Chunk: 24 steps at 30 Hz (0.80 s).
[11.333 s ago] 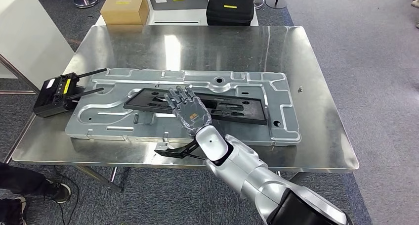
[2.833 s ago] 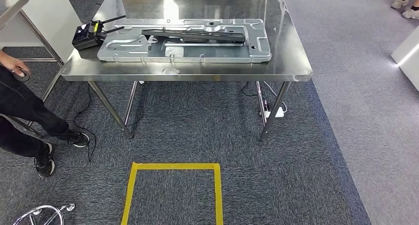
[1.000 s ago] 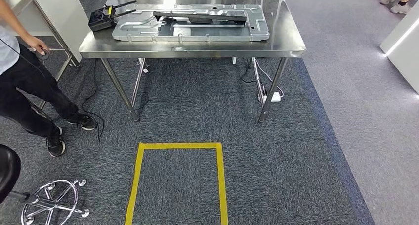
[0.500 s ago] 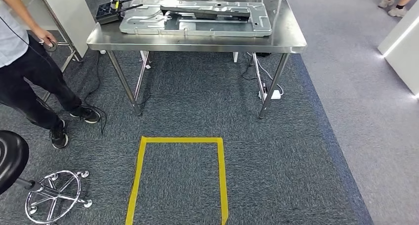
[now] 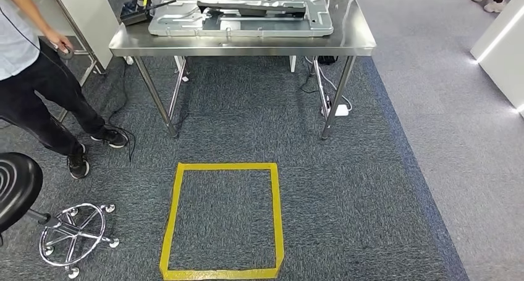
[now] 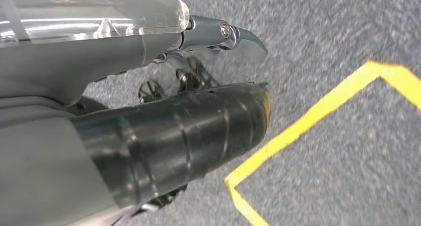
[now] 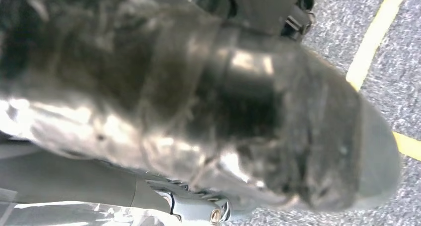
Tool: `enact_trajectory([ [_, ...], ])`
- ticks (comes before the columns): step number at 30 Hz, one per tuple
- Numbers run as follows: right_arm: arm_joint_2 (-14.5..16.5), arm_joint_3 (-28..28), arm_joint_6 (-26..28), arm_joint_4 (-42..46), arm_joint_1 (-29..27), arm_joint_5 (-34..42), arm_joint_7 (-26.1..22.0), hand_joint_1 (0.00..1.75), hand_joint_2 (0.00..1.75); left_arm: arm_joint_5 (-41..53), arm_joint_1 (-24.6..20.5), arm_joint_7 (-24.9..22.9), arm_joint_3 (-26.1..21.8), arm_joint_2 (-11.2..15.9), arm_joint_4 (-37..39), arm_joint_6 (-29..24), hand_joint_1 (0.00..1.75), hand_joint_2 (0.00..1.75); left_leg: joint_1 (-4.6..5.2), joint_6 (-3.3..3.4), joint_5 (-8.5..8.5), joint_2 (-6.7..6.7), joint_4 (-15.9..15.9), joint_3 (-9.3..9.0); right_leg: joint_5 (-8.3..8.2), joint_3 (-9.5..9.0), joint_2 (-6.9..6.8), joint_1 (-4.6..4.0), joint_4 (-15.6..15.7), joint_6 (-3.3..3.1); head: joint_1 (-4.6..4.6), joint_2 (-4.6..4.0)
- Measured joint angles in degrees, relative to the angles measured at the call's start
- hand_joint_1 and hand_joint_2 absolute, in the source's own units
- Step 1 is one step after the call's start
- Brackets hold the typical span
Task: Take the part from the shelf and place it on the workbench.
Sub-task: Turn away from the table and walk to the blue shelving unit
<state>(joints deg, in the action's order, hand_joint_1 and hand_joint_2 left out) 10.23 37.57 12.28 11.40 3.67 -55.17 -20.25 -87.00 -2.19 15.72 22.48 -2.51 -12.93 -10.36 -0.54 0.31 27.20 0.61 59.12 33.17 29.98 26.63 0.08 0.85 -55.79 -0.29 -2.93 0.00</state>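
Note:
The long black part (image 5: 253, 8) lies on a pressed grey metal panel (image 5: 312, 23) on the steel workbench (image 5: 247, 48), far ahead at the top of the head view. No hand is near it. My left hand (image 6: 198, 121) hangs over the carpet by a yellow tape line (image 6: 308, 121), its dark thumb and silver fingers spread with nothing in them. My right hand (image 7: 223, 102) is a close, blurred mass over the carpet and another yellow line (image 7: 377, 32); how its fingers lie is unclear.
A yellow tape square (image 5: 275, 219) marks the carpet in front of me. A person (image 5: 37, 77) stands at the left beside a black stool (image 5: 15, 191) with a chrome wheeled base (image 5: 74, 238). A black controller (image 5: 133, 12) sits at the workbench's left end. White cabinet (image 5: 500, 40) at right.
The camera has backed away from the workbench: the table has slid to the top of the picture and the whole yellow square has come into view. Much earlier my right hand hovered over the part.

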Motion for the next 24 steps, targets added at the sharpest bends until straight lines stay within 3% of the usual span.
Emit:
enact_trajectory([
  [1,0.00,0.00,-0.03,0.00,0.01,-0.04,-0.04,0.00,0.00,0.00,0.00,0.03,-0.01,0.06,0.01,0.00,0.00,0.00,-0.05,-0.21,2.06,-0.08,2.10,0.79,-0.53,0.51,-0.12,0.09,0.19,-0.57,0.03,0.00],
  [3,0.00,0.01,-0.19,0.01,0.05,-0.06,-0.06,0.00,0.00,0.00,-0.03,0.07,-0.01,0.13,0.01,0.00,0.00,0.00,-0.15,-0.51,7.18,-0.17,9.14,3.07,-1.39,1.73,-0.27,-0.13,0.05,-1.13,0.08,0.00],
  [4,0.00,0.01,-0.32,0.00,0.04,-0.05,-0.06,0.00,0.00,-0.01,-0.03,0.08,-0.01,0.13,0.01,0.00,0.00,0.00,-0.16,-0.65,8.71,-0.17,12.53,3.93,-1.80,2.39,-0.30,-0.23,-0.10,-1.17,0.08,0.00],
  [5,0.00,0.01,-0.47,0.00,0.02,-0.05,-0.06,0.00,0.00,-0.01,-0.02,0.08,-0.01,0.15,0.01,0.00,0.00,0.00,-0.16,-0.74,9.02,-0.17,14.54,4.10,-2.17,3.06,-0.32,-0.30,-0.33,-1.14,0.08,0.00],
  [6,0.00,0.01,-0.59,-0.01,0.01,-0.05,-0.06,0.00,0.00,-0.01,-0.02,0.09,-0.01,0.18,0.01,0.00,0.00,0.00,-0.16,-0.76,8.15,-0.16,14.43,3.26,-2.46,3.71,-0.34,-0.33,-0.65,-1.05,0.09,0.00],
  [7,0.00,0.01,-0.69,-0.01,0.01,-0.05,-0.06,0.00,0.00,-0.02,-0.03,0.09,-0.01,0.22,0.01,0.00,0.00,0.00,-0.16,-0.71,6.52,-0.15,12.01,1.29,-2.66,4.32,-0.34,-0.33,-1.04,-0.95,0.09,0.00],
  [9,0.01,0.01,-0.76,0.00,0.03,-0.06,-0.06,0.00,0.00,-0.01,-0.12,0.09,-0.01,0.34,0.01,0.00,0.00,0.00,-0.07,-0.39,4.07,-0.09,3.70,-4.18,-2.88,5.30,-0.34,-0.39,-2.06,-0.64,0.09,0.00],
  [11,0.01,0.01,-0.76,0.00,0.06,-0.06,-0.08,0.00,0.00,-0.01,-0.19,0.09,-0.01,0.41,0.01,0.01,0.00,0.00,0.15,0.06,3.74,-0.09,-1.39,-6.88,-3.20,6.00,-0.37,-0.54,-2.86,-0.08,0.07,0.00],
  [14,0.00,0.01,-0.76,-0.01,0.06,-0.06,-0.10,0.00,0.00,0.00,-0.19,0.09,-0.01,0.40,0.01,0.02,0.00,0.00,0.10,1.01,3.26,-0.06,-2.14,-6.21,-3.65,6.55,-0.31,-0.56,-3.18,1.11,0.04,0.00],
  [15,-0.01,0.01,-0.76,-0.01,0.04,-0.07,-0.10,0.00,0.00,0.00,-0.23,0.09,-0.01,0.39,0.01,0.02,0.00,0.00,-0.02,1.49,2.81,0.02,-2.27,-5.88,-2.78,6.91,-0.25,-0.51,-3.88,1.46,0.01,0.00],
  [16,-0.02,0.01,-0.75,-0.01,0.01,-0.09,-0.10,0.00,0.00,-0.01,-0.25,0.09,-0.01,0.39,0.01,0.02,0.00,0.00,-0.15,1.95,2.31,0.12,-2.43,-5.44,-0.94,7.61,-0.19,-0.43,-5.67,1.78,0.01,0.00],
  [18,-0.02,0.01,-0.72,-0.01,-0.01,-0.21,-0.08,0.00,0.00,0.00,-0.26,0.10,-0.01,0.41,0.01,0.01,0.00,0.00,-0.10,2.46,1.44,0.29,-2.43,-4.29,4.26,9.79,-0.13,-0.17,-12.18,2.30,0.01,0.00],
  [19,-0.02,0.01,-0.71,-0.01,-0.02,-0.28,-0.05,0.00,0.00,0.00,-0.22,0.10,-0.01,0.43,0.01,0.01,0.00,0.00,-0.06,2.51,1.02,0.34,-2.37,-3.71,6.18,10.73,-0.13,-0.09,-15.68,2.51,0.02,0.00],
  [20,-0.02,0.01,-0.70,-0.01,-0.03,-0.36,-0.02,0.00,0.00,0.00,-0.18,0.11,-0.01,0.43,0.01,0.00,0.00,0.00,-0.03,2.49,0.63,0.38,-2.28,-3.17,6.88,11.04,-0.14,-0.03,-17.97,2.64,0.02,0.00],
  [21,-0.03,0.01,-0.72,-0.01,-0.04,-0.44,0.02,0.00,0.00,0.00,-0.14,0.12,-0.01,0.44,0.01,0.00,0.00,0.00,-0.02,2.43,0.27,0.38,-2.15,-2.67,6.33,10.41,-0.14,0.00,-18.34,2.69,0.02,0.00],
  [22,-0.04,0.01,-0.73,-0.01,-0.04,-0.49,0.07,0.00,0.00,-0.01,-0.13,0.13,-0.01,0.43,0.01,0.00,0.00,0.00,-0.03,2.33,-0.05,0.37,-2.01,-2.20,4.87,8.69,-0.14,0.02,-16.51,2.64,0.02,0.00],
  [24,-0.06,0.01,-0.82,0.01,0.02,-0.56,0.15,0.00,0.00,0.00,-0.15,0.20,-0.01,0.42,0.01,0.00,0.00,0.00,0.02,1.98,-0.55,0.28,-1.71,-1.46,1.95,3.02,-0.03,-0.01,-8.10,2.26,0.02,0.00],
])
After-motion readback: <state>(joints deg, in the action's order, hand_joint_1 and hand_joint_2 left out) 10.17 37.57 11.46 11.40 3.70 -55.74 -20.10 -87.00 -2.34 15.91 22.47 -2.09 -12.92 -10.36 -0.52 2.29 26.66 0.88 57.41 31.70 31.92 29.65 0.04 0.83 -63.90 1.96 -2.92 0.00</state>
